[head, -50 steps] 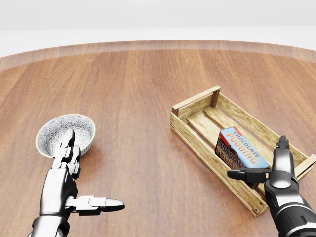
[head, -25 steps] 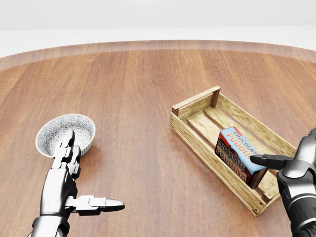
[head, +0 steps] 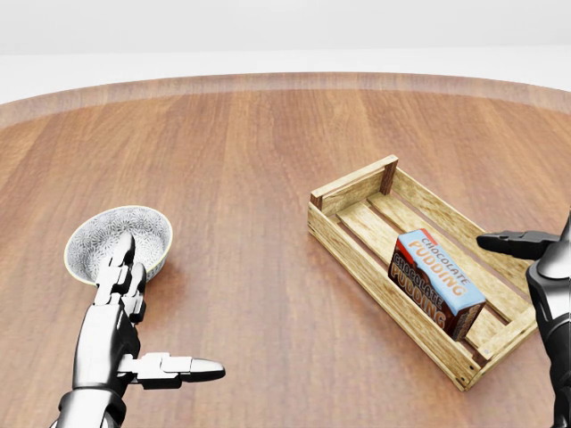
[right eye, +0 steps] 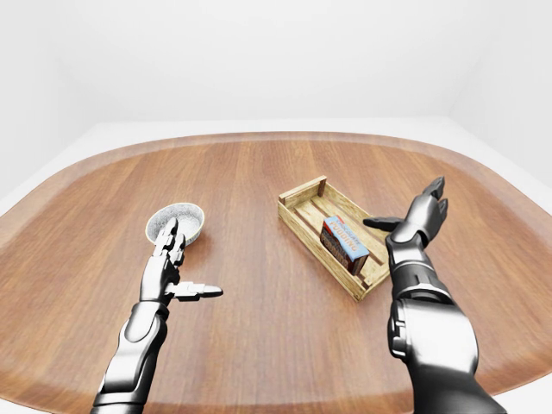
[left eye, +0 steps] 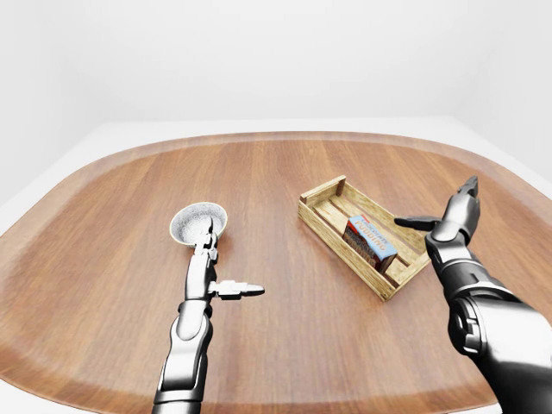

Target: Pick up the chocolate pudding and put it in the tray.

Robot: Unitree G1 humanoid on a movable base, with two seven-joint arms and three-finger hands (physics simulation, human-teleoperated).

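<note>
Your right robot hand (left eye: 455,216) was spread wide, holding nothing, and the chocolate pudding (head: 436,282) already sat in the tray (head: 357,191) toward the tabletop's (head: 241,178) right edge, probably a light, stiff carton you'd pinch across its long sides.

brown-and-blue chocolate pudding (head: 435,283), speckled grey bowl (head: 119,242)

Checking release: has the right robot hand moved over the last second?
Yes. The right robot hand has pulled up and right in the head view, off the blue-and-brown chocolate pudding box, which lies in the slatted wooden tray.
</note>
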